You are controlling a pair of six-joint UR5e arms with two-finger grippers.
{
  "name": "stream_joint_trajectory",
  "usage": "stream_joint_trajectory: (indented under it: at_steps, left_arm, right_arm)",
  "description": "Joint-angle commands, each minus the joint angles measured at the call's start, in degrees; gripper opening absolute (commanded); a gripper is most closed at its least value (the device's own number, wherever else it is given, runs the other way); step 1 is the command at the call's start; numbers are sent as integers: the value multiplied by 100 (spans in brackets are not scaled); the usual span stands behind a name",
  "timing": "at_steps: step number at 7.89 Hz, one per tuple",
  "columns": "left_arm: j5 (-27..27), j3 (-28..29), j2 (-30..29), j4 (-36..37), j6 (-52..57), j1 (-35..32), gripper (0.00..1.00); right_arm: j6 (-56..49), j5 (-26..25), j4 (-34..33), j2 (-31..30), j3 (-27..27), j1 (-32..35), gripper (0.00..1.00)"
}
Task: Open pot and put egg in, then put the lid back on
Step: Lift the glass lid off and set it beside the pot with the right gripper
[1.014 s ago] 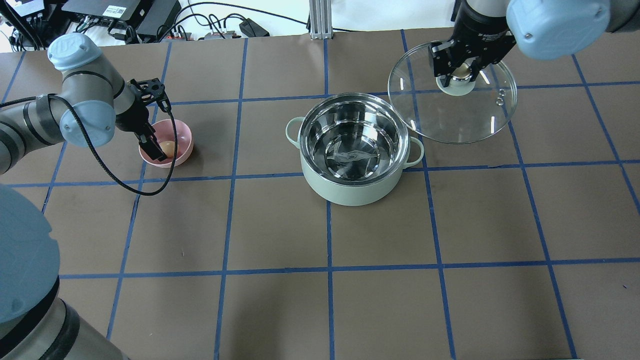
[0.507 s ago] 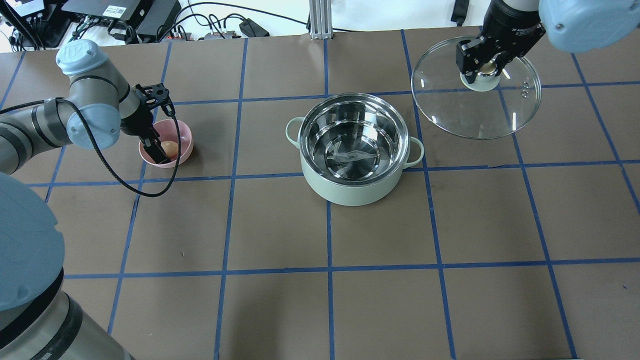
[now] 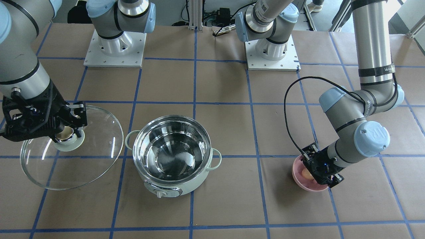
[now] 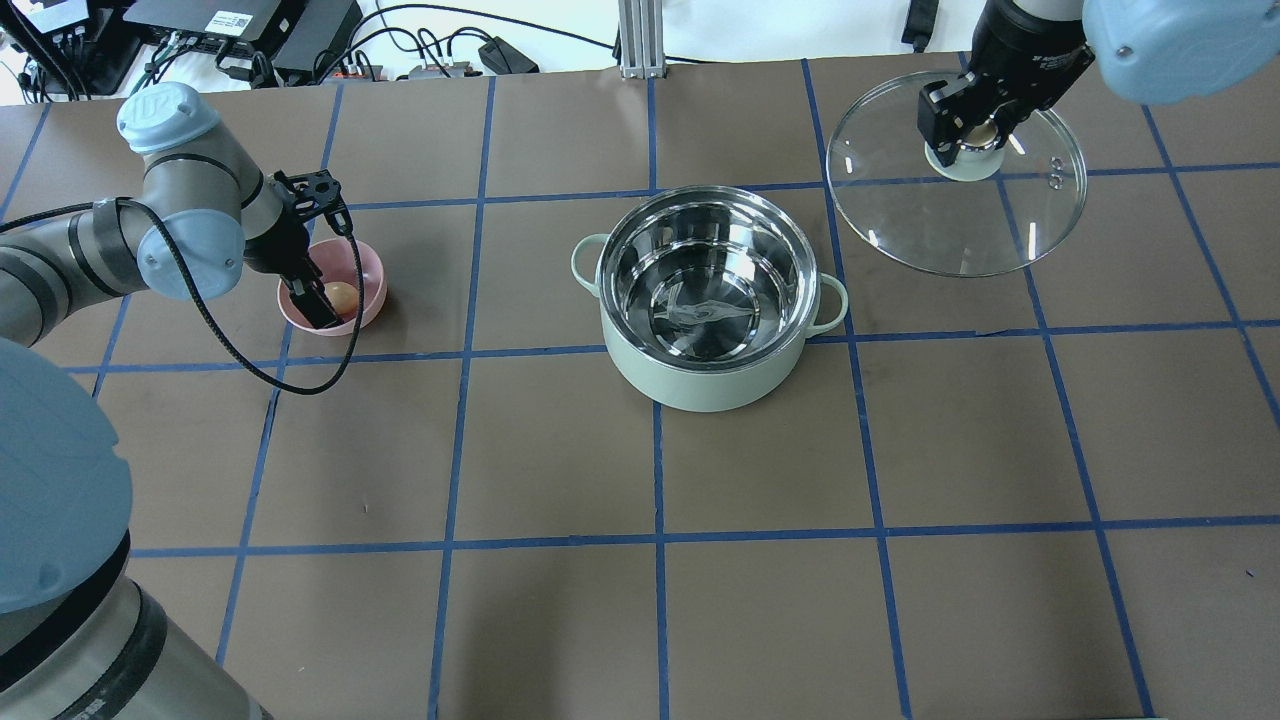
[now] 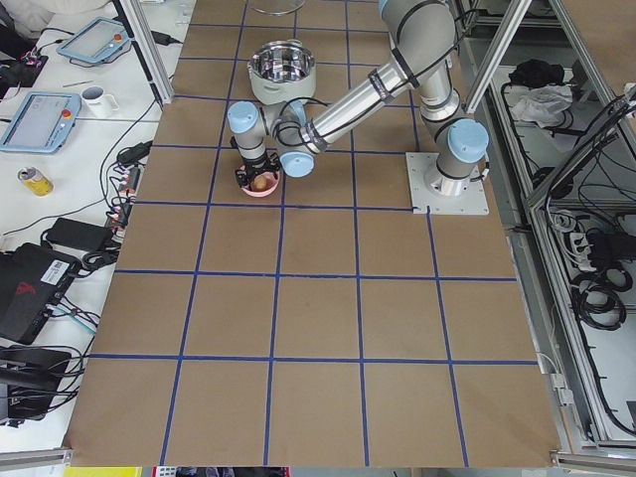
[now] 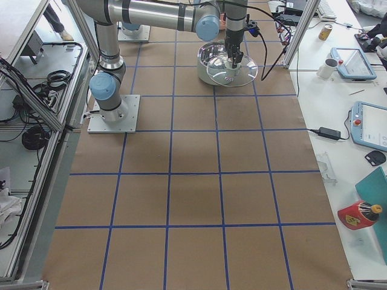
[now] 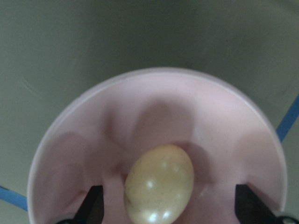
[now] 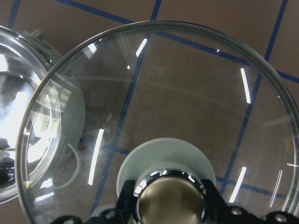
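Note:
The mint-green pot (image 4: 705,385) stands open at mid-table, its steel inside empty; it also shows in the front view (image 3: 172,187). My right gripper (image 4: 968,130) is shut on the beige knob (image 8: 169,196) of the glass lid (image 4: 955,225). It holds the lid about level, off to the pot's right and clear of it (image 3: 89,159). The tan egg (image 7: 160,184) lies in a pink bowl (image 4: 368,268) to the pot's left. My left gripper (image 4: 322,300) is open and down in the bowl, one finger (image 7: 92,204) on each side of the egg, not touching it.
Blue tape lines divide the brown table cover. A black cable (image 4: 260,370) loops from my left wrist over the table beside the bowl. Cables and electronics (image 4: 250,30) lie beyond the far table edge. The arm bases (image 3: 114,49) stand on white plates.
My right gripper carried the lid further right and back, away from the pot. My left gripper shifted slightly over the bowl, fingers staying around the egg.

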Motion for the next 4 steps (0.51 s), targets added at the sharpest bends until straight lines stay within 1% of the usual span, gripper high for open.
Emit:
stream_joint_trajectory:
  at_steps: [1, 3, 4]
  left_arm:
    - [-26, 0, -66, -1, -7, -8, 100]
    - [-17, 0, -92, -1, -7, -8, 84]
    - [-26, 0, -92, 7, -16, -8, 80]
  right_arm:
    - [-18, 72, -1, -6, 18, -3, 0]
    - [-18, 37, -1, 3, 27, -3, 0]
    - [-26, 63, -10, -6, 27, -3, 0]
